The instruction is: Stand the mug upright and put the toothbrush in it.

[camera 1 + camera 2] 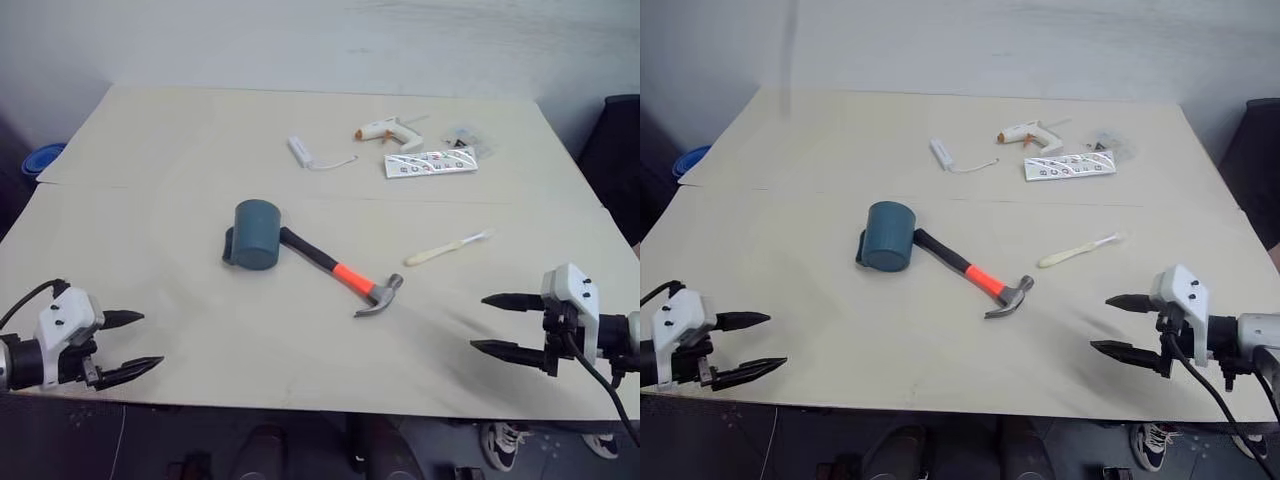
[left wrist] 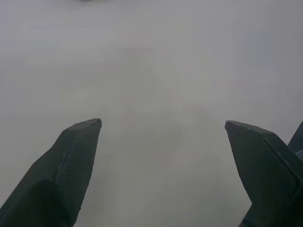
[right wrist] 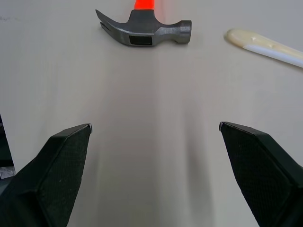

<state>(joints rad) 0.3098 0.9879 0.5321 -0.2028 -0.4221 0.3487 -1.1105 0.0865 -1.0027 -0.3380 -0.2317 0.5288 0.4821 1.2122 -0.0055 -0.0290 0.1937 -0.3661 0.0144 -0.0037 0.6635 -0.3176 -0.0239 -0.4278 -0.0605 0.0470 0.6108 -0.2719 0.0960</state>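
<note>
Neither step had begun: the mug lay on its side near the middle of the bench, its handle toward the robot's left, and the toothbrush lay flat well to its right, apart from everything else. The left end effector hung over the near left edge of the bench with its two black fingers spread wide and nothing between them; the right end effector hung at the near right edge, likewise spread wide and empty. The step in hand appeared to be the first reach, and righting the mug looked like the sensible start, since the toothbrush needs an upright mug to go into. That move would call for an arm to travel forward and inward to the mug, take it by its wall or rim and tip it onto its base. A hammer with a black and orange handle lay with its grip end touching or tucked just behind the mug, its steel head pointing toward the right end effector, so it could be knocked or dragged as the mug turns. Far back on the bench lay a white glue gun, a small white stick with a thin cord and a flat printed packet, all well clear of the work
</note>
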